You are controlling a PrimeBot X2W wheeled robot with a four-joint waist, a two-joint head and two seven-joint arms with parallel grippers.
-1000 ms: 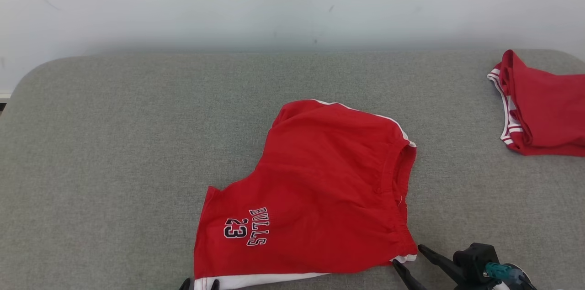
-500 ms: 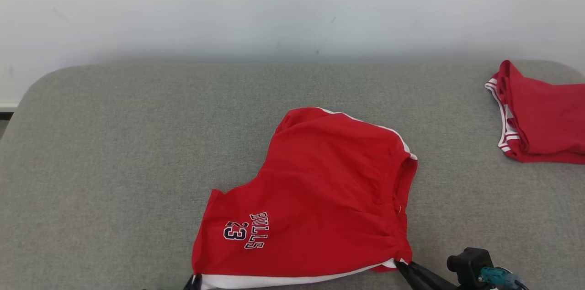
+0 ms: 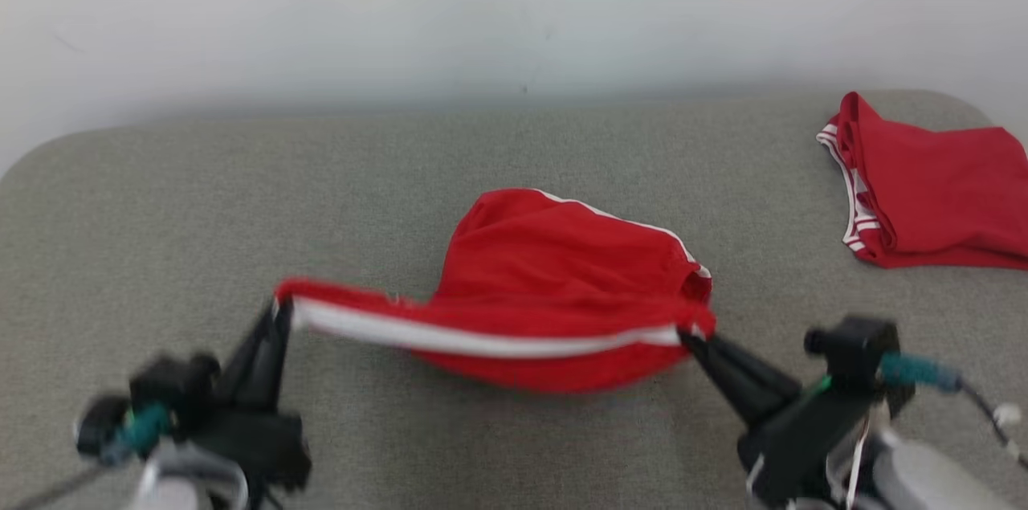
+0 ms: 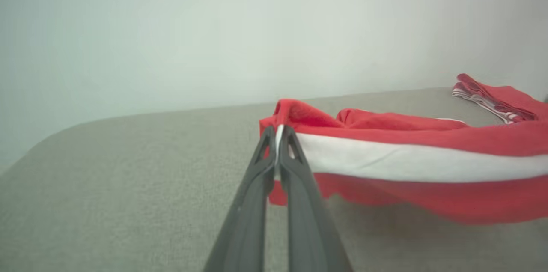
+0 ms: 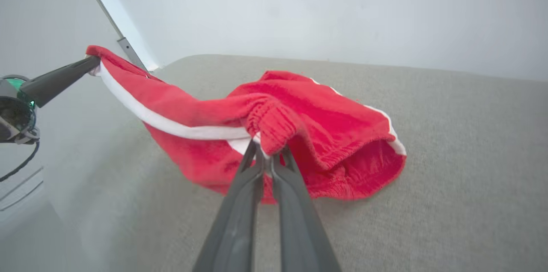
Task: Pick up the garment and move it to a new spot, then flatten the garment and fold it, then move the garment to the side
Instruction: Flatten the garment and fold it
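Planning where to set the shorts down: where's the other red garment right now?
In the head view the other garment lies at the back right corner of the table, well apart from the shorts at centre.

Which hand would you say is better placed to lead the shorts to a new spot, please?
Probably the left hand: both hands pinch the shorts by the striped edge, but wide grey cushion lies on its side, while another red garment lies beyond the right hand.
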